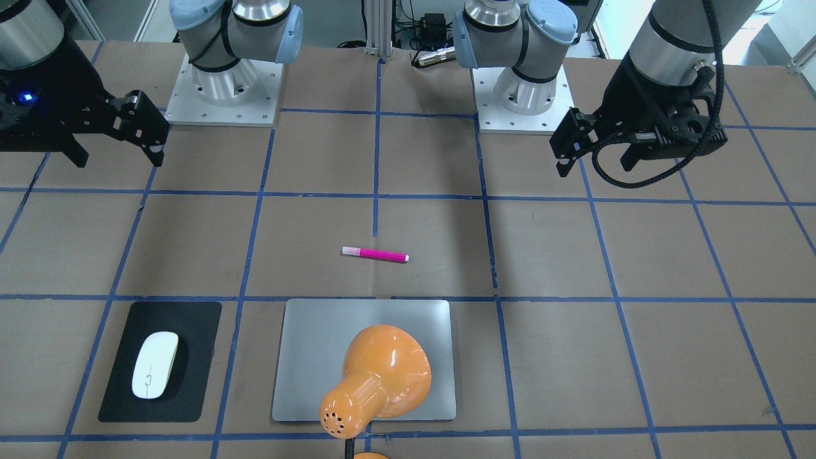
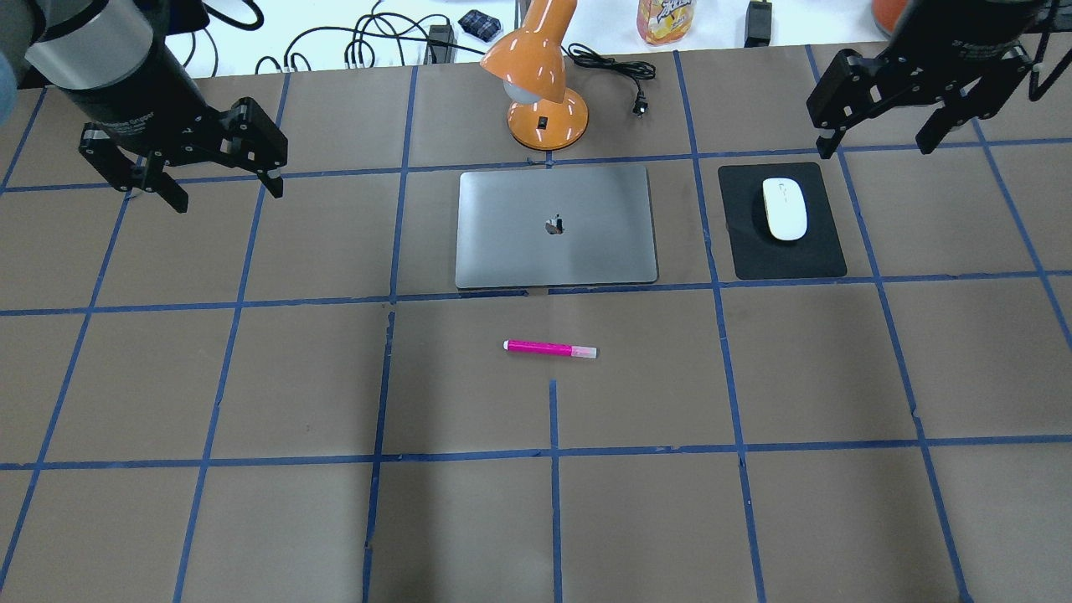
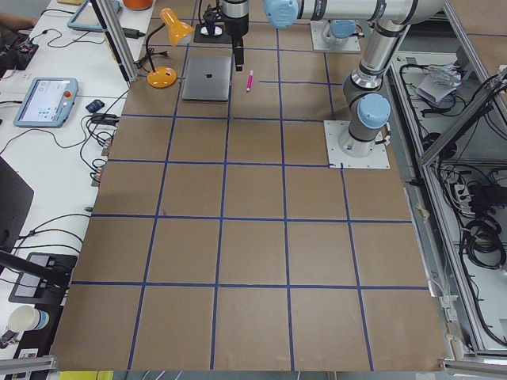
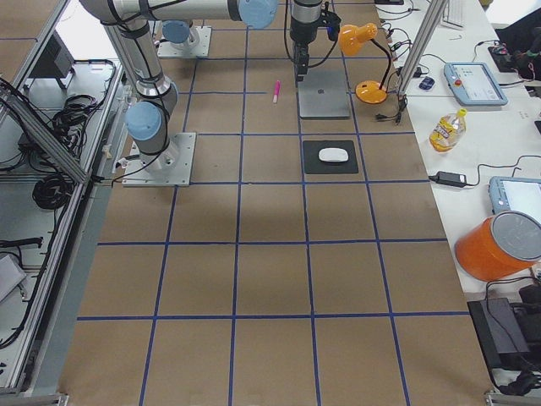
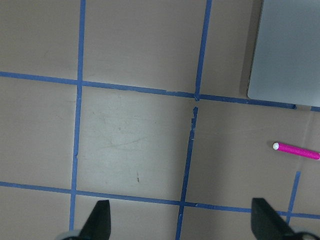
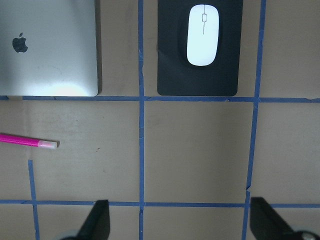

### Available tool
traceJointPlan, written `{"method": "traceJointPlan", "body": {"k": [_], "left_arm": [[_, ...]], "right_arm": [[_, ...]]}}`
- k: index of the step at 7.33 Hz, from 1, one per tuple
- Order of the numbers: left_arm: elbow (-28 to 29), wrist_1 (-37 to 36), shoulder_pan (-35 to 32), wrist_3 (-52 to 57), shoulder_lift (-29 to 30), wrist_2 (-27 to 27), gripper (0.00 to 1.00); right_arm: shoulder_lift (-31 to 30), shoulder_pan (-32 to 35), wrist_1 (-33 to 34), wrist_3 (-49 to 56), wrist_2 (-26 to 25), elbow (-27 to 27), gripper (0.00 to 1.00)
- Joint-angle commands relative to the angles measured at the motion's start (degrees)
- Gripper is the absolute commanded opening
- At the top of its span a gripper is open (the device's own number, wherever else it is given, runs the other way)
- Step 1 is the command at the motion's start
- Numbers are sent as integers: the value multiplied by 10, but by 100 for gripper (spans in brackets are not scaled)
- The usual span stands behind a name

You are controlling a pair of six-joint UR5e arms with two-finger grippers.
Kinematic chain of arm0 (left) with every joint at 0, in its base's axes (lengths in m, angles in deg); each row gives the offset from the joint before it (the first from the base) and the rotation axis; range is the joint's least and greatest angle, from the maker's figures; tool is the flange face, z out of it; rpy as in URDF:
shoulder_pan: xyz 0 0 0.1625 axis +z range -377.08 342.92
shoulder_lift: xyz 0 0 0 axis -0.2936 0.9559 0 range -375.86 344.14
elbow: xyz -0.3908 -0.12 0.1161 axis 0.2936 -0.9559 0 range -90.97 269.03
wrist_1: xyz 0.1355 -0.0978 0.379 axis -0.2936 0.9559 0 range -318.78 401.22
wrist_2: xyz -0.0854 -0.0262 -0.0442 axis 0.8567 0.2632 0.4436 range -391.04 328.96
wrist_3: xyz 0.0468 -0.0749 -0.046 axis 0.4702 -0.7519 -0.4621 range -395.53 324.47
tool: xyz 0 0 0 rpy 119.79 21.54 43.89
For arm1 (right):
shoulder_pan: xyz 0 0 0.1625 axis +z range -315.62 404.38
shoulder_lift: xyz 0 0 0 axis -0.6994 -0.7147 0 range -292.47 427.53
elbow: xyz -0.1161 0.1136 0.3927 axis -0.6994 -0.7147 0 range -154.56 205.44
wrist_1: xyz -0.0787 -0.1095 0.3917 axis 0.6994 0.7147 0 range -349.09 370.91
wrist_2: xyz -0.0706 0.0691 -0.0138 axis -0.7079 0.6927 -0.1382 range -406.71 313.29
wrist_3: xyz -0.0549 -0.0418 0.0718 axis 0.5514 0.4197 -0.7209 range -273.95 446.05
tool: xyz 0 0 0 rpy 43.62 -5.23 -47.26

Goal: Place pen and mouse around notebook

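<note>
The pink pen (image 2: 551, 348) (image 1: 375, 254) lies flat on the brown table, a short way in front of the silver notebook (image 2: 554, 226) (image 1: 306, 344). The white mouse (image 2: 784, 209) (image 1: 155, 364) rests on a black mat (image 2: 787, 255) to the notebook's right. My left gripper (image 2: 226, 197) (image 1: 594, 169) hangs open and empty above the table, far left of the notebook. My right gripper (image 2: 875, 149) (image 1: 119, 162) hangs open and empty on the near side of the mat. The left wrist view shows the pen (image 5: 296, 150) and a notebook corner (image 5: 290, 50); the right wrist view shows the mouse (image 6: 203, 35).
An orange desk lamp (image 2: 540, 75) (image 1: 382, 376) stands at the notebook's far edge, its head leaning over it. Its cable and plug (image 2: 641, 105) lie beside it. A bottle (image 2: 666, 21) stands past the table's far edge. Both arm bases (image 1: 223, 95) sit on the robot's side.
</note>
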Motion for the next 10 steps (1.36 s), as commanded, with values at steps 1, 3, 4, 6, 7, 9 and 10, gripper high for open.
{"method": "traceJointPlan", "body": {"k": [1,3,4,6,7,9,10], "left_arm": [[0,-6,-1,-2,1,0,100],[1,8,-1,-2,-4,-2,100],[4,8,-1,-2,-3,-2,100],[2,8,-1,-2,-3,-2,100],[2,8,-1,-2,-4,-2,100],[1,8,-1,-1,-4,-2,100],[1,10,-3,4,-5,0,100]], "right_arm": [[0,0,0,0,0,0,100],[0,0,0,1,-1,-1,100],[0,0,0,2,-1,-2,100],[0,0,0,3,-1,-3,100],[0,0,-2,3,-3,-3,100],[3,-9,0,5,5,-9,100],[4,-11,1,6,6,-7,100]]}}
